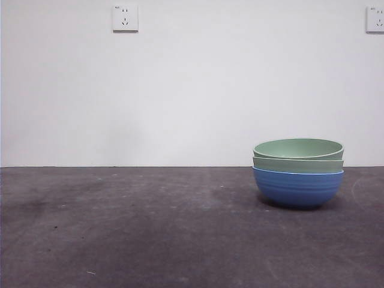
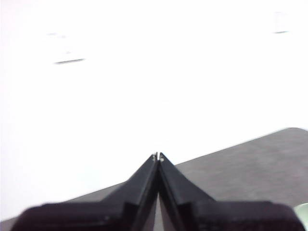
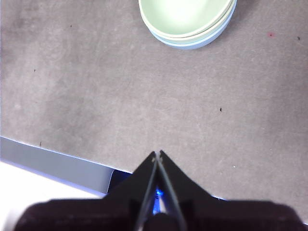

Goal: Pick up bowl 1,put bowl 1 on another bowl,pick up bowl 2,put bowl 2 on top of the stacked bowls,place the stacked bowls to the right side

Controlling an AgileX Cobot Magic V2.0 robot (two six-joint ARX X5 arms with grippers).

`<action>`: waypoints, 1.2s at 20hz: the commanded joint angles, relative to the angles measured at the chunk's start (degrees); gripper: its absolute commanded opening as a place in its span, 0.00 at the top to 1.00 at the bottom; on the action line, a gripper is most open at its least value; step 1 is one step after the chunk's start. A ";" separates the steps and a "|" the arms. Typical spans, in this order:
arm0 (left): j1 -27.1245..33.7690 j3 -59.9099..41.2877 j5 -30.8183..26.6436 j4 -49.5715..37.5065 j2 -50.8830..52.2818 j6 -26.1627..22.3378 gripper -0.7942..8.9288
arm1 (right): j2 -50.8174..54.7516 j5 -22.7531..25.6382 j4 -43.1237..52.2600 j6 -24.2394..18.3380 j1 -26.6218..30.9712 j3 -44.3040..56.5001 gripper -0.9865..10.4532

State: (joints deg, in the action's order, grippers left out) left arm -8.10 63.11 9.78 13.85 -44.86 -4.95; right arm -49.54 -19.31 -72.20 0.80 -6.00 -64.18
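Observation:
The stacked bowls (image 1: 298,172) stand on the right part of the dark table: a ribbed blue bowl (image 1: 297,188) at the bottom with two pale green bowls (image 1: 298,148) nested in it. The right wrist view shows the stack (image 3: 187,21) from above, well away from my right gripper (image 3: 157,154), which is shut and holds nothing. My left gripper (image 2: 157,156) is shut too, raised and facing the white wall. Neither arm shows in the front view.
The dark grey table (image 1: 150,228) runs to a white wall with two sockets (image 1: 125,18). The right wrist view shows the table's pale edge (image 3: 53,163) near my right gripper.

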 commanded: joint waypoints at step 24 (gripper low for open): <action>11.63 -62.47 -8.66 -4.31 42.88 8.46 0.92 | 0.04 0.13 0.13 -0.31 -0.07 0.13 0.91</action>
State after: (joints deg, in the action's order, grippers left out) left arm 3.27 1.32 1.04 9.80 -2.24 2.07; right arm -49.54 -19.33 -72.20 0.80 -6.00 -64.18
